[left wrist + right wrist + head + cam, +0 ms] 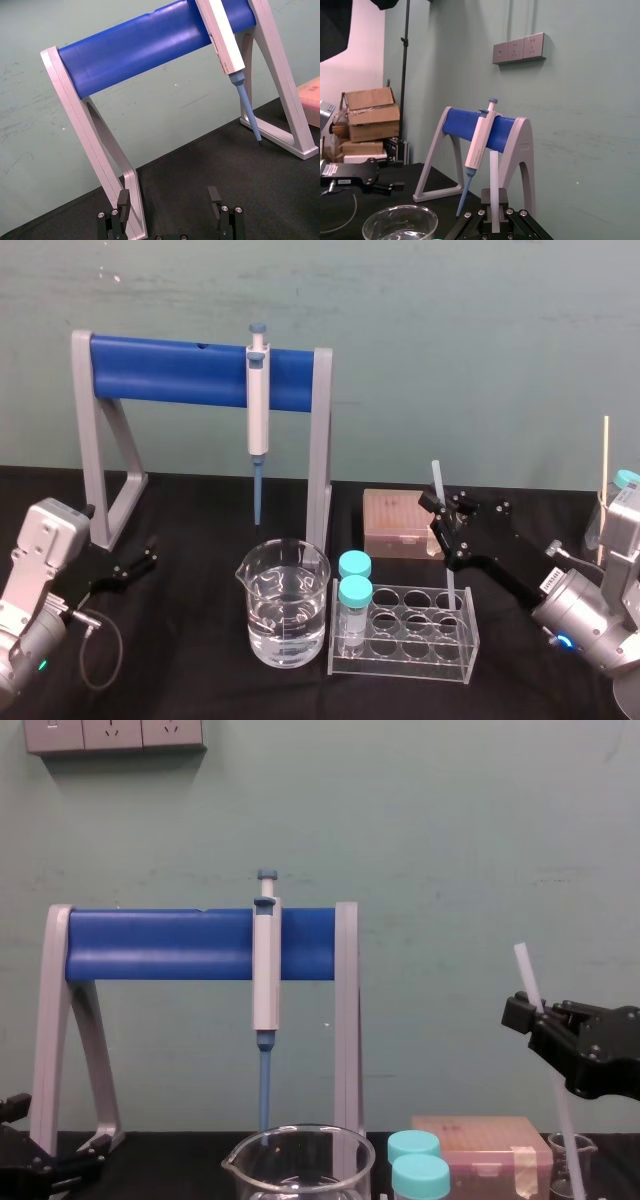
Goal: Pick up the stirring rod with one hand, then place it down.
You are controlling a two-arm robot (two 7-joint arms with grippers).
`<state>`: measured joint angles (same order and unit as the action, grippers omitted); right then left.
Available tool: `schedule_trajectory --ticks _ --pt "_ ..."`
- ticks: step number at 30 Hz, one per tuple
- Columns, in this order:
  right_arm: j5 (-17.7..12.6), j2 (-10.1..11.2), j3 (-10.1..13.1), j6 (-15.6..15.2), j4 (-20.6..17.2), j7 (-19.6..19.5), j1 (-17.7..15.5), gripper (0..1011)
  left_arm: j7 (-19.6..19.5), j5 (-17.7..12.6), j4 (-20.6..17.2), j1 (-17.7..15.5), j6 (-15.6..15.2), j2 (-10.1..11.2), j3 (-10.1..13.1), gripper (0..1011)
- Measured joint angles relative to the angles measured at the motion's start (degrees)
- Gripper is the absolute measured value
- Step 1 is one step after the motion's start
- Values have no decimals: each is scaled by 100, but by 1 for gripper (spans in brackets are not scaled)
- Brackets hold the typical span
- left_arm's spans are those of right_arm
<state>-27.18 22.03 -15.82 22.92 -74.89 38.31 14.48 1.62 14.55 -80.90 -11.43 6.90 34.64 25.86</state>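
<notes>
Desk (190,660) carries the blue pipette stand (200,372), water beaker (283,602) and tube rack (405,635); the left end effector (143,560) idles near the stand, fingers apart. The right end effector (447,525) clamps the stirring rod (437,485) near upright by the rack (grasp made, I judge; setting down remains).

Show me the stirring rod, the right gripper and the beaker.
stirring rod (438,483), head view, upper shaft above the grip.
right gripper (446,512), head view, between its fingertips.
beaker (285,630), head view, front glass wall.
</notes>
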Motion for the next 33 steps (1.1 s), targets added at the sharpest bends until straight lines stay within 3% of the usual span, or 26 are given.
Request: schedule_trajectory --ticks 20,33 --pt "-19 -54 -259 181 643 264 323 72 0 0 0 0 0 0 0 1000" --pt "-16 -90 -392 85 1120 412 538 72 0 0 0 0 0 0 0 1000"
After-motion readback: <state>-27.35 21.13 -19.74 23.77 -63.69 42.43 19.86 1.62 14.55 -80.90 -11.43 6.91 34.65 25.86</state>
